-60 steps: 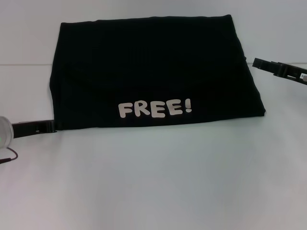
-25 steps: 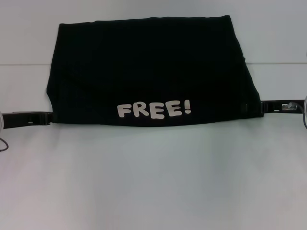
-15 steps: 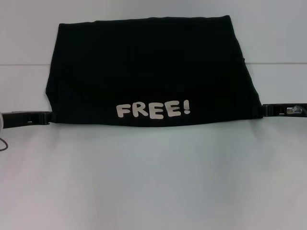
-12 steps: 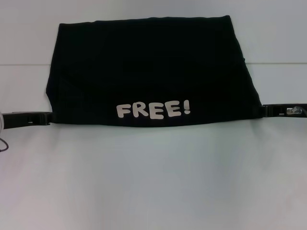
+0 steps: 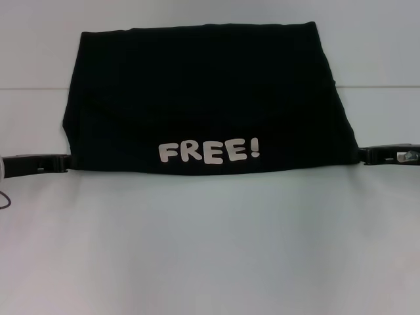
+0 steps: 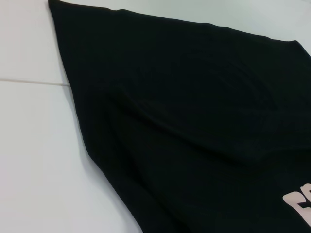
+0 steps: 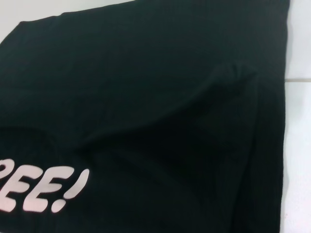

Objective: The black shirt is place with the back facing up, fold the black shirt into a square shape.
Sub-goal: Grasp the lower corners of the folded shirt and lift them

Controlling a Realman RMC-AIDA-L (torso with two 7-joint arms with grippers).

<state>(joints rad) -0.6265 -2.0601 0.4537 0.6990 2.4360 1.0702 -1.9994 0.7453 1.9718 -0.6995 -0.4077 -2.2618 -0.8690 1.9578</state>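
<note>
The black shirt [image 5: 203,92] lies folded into a wide flat band on the white table, with white "FREE!" lettering [image 5: 209,151] along its near edge. My left gripper [image 5: 64,161] reaches in slanting down toward the table and meets the shirt's near left corner. At the near right corner my right gripper [image 5: 365,155] does the same from the other side. The left wrist view is filled by the shirt [image 6: 194,121] with soft creases. In the right wrist view the shirt [image 7: 146,97] shows a raised fold and part of the lettering.
The white table [image 5: 210,249] spreads in front of the shirt, with a thin seam line [image 5: 33,88] running across behind it. A dark cable [image 5: 5,200] loops at the far left edge.
The right gripper came from the back right down to the shirt's near right corner, then drew slightly outward. The left gripper rose a little to the near left corner. The lettering shifted slightly left.
</note>
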